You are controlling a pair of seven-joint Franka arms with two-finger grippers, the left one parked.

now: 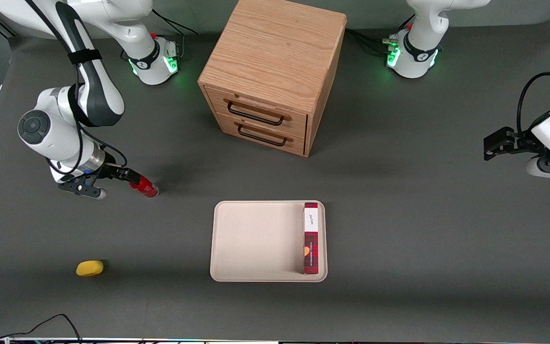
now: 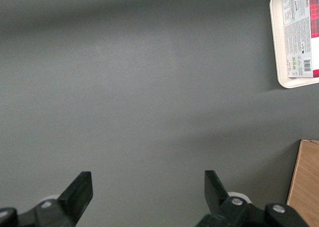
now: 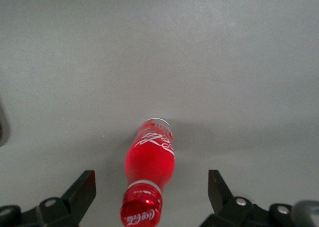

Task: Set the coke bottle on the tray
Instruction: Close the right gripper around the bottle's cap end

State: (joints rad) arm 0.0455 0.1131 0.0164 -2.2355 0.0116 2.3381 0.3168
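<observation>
Here, toward the working arm's end of the desk [image 1: 399, 191], the gripper [image 3: 149, 197] hangs low over the grey surface, fingers [image 3: 82, 189] spread wide and holding nothing. The coke bottle [image 1: 144, 187] sits between them, touching neither; it appears upright on the desk, red cap toward the wrist camera. A small yellow oval [image 1: 89, 268] lies nearer the front camera. Mid-desk, the tray [image 1: 256, 239] lies flat, well apart from the bottle, a red plaid box [image 1: 311, 238] along one rim inside it. A wooden drawer cabinet [image 1: 270, 71] stands farther from the front camera than the tray.
</observation>
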